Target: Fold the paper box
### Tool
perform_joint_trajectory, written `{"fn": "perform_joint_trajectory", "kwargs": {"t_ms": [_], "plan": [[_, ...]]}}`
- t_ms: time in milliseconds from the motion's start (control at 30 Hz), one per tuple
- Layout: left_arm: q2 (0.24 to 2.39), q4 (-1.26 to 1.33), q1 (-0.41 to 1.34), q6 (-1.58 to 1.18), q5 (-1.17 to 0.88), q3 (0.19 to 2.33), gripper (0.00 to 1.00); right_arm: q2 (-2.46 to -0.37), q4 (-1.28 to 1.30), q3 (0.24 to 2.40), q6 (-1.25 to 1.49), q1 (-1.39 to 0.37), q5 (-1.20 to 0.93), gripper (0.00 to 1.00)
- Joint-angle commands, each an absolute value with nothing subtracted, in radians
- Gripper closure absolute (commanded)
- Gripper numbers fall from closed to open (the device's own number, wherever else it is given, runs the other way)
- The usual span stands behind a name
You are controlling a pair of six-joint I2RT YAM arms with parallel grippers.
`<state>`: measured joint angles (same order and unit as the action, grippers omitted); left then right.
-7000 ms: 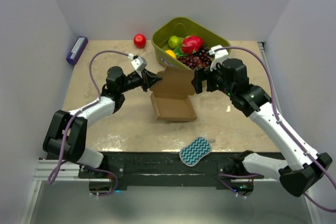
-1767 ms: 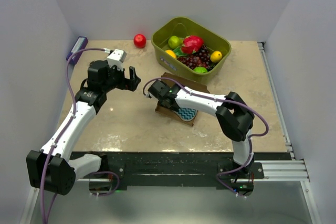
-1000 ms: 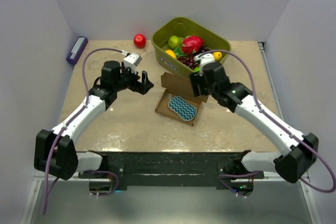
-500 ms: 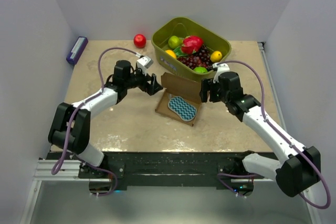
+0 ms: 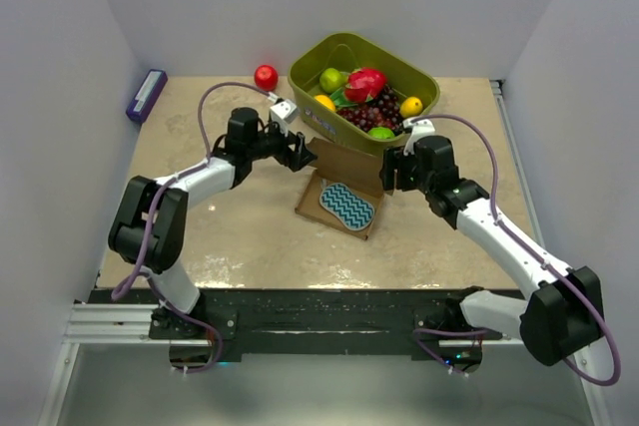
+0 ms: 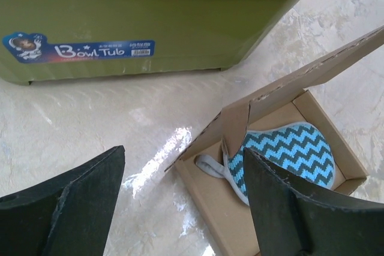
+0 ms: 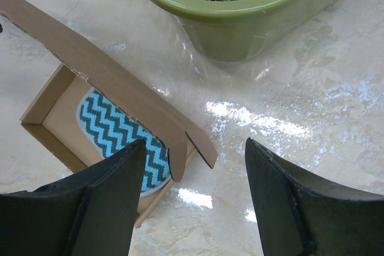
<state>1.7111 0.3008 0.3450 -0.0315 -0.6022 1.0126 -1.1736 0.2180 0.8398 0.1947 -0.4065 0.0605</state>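
We take this for a robot lab's test cell: plain white panels [image 5: 60, 67] box in the beige table [image 5: 250, 236], with the left arm [image 5: 200, 179] and right arm [image 5: 499, 236] bolted along its near edge.

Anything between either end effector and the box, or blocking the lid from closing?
Nothing visible. The open left end effector and right end effector flank the paper box at its raised lid; the sponge lies inside it, below the lid.
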Motion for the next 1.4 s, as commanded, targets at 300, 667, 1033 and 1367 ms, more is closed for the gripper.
{"fn": "perform_joint_trajectory", "kwargs": {"t_ms": [300, 667, 1033, 1367], "plan": [[1.753, 0.376, 0.387, 0.026, -0.595, 1.063, 0.47, -1.246, 0.16, 0.828, 0.178, -0.403, 0.106, 0.49], [1.755, 0.365, 0.406, 0.038, -0.548, 1.062, 0.76, -1.272, 0.15, 0.83, 0.193, -0.403, 0.127, 0.65], [1.72, 0.331, 0.479, 0.051, -0.415, 1.058, 0.99, -1.256, 0.15, 0.831, 0.215, -0.428, 0.192, 0.82], [1.643, 0.33, 0.569, -0.02, -0.069, 1.009, 1.0, -1.278, 0.013, 0.83, 0.327, -0.604, 0.452, 1.0]]}}
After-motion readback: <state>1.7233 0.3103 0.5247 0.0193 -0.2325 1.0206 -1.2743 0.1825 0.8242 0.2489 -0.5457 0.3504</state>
